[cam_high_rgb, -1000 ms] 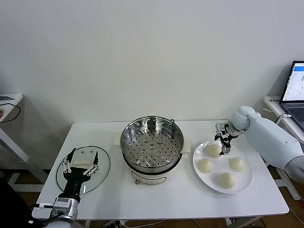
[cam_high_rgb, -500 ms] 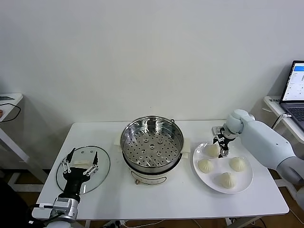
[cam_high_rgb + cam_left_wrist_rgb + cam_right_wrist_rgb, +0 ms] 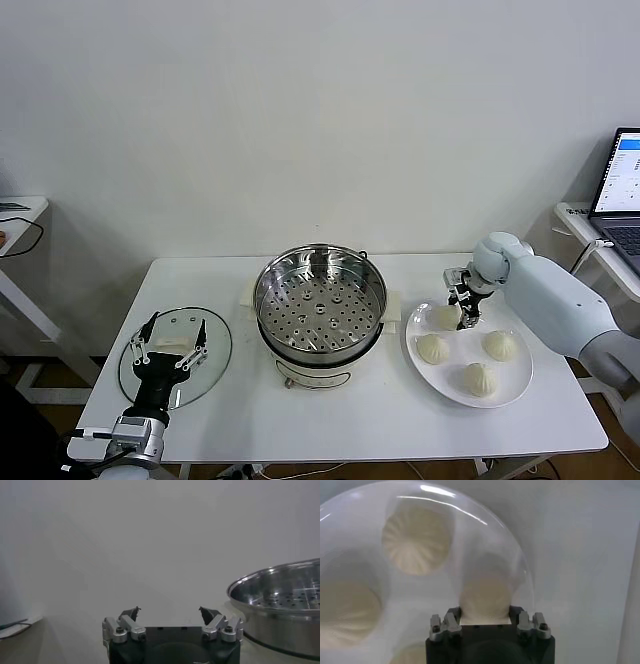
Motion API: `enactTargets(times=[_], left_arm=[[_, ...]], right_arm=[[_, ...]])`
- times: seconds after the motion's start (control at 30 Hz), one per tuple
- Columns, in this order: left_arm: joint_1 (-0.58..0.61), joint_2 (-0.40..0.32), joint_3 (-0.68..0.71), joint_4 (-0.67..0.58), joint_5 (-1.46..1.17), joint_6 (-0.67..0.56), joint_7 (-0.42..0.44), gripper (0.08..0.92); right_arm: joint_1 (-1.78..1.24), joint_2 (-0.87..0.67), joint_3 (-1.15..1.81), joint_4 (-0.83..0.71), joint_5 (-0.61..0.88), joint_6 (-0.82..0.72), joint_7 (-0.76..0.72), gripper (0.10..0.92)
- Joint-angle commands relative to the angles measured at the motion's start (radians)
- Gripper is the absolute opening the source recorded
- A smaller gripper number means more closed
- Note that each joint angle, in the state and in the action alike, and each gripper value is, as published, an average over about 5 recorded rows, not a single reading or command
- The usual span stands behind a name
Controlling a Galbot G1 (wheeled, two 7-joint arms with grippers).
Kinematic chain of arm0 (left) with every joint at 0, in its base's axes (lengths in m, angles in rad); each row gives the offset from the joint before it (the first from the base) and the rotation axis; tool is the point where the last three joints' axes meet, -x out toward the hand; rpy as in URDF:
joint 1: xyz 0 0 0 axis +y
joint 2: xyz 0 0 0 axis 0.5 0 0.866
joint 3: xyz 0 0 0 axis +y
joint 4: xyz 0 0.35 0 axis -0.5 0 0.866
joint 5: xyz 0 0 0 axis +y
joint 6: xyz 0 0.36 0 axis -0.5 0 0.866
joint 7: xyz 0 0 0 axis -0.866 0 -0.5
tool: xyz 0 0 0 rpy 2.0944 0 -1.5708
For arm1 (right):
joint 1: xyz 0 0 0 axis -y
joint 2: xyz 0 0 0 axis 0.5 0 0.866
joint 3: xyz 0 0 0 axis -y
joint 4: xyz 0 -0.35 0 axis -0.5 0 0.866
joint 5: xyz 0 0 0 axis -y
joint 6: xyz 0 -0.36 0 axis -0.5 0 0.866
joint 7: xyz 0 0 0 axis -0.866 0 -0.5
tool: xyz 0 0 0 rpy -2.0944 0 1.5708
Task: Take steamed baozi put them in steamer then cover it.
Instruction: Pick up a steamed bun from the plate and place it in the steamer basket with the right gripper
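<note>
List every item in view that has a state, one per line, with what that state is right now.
steamer: uncovered, perforated tray bare.
cover: off, flat on the table.
baozi: four, all on the plate.
right gripper: straddling the baozi nearest the steamer.
left gripper: open above the cover.
laptop: open, screen lit.

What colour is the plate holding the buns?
White: the plate, seen best in the head view, beneath the right gripper.

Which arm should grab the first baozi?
Right. The right gripper is closed on the nearest baozi on the plate; the left gripper hangs open over the glass lid.
</note>
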Motion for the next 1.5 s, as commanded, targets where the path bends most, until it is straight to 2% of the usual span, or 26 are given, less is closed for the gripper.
enactTargets(times=[0.03,0.27,0.43,0.63,0.83,1.03,1.5], left_arm=[[0.002,0.0,0.001,-0.007,0.001,0.003,-0.002,0.823],[0.011,0.006,0.004,-0.021,0.005,0.007,-0.003,0.823],[0.017,0.012,0.001,-0.022,0.009,0.006,-0.002,0.823],[0.018,0.022,-0.004,-0.019,0.01,0.007,0.0,0.823],[0.018,0.046,-0.015,-0.005,0.008,0.007,0.008,0.823],[0.016,0.059,-0.033,0.005,0.002,0.007,0.014,0.823],[0.015,0.071,-0.069,0.023,-0.014,-0.002,0.03,0.823]], right_arm=[[0.04,-0.063,-0.024,0.081,0.07,0.007,-0.01,0.63],[0.316,-0.219,-0.221,0.295,0.277,0.123,-0.063,0.619],[0.549,-0.248,-0.368,0.404,0.357,0.269,-0.134,0.624],[0.799,-0.176,-0.522,0.485,0.441,0.437,-0.187,0.636],[0.909,0.009,-0.635,0.528,0.477,0.586,-0.175,0.636],[0.881,0.196,-0.657,0.484,0.417,0.656,-0.117,0.636],[0.588,0.447,-0.552,0.157,0.142,0.811,-0.023,0.636]])
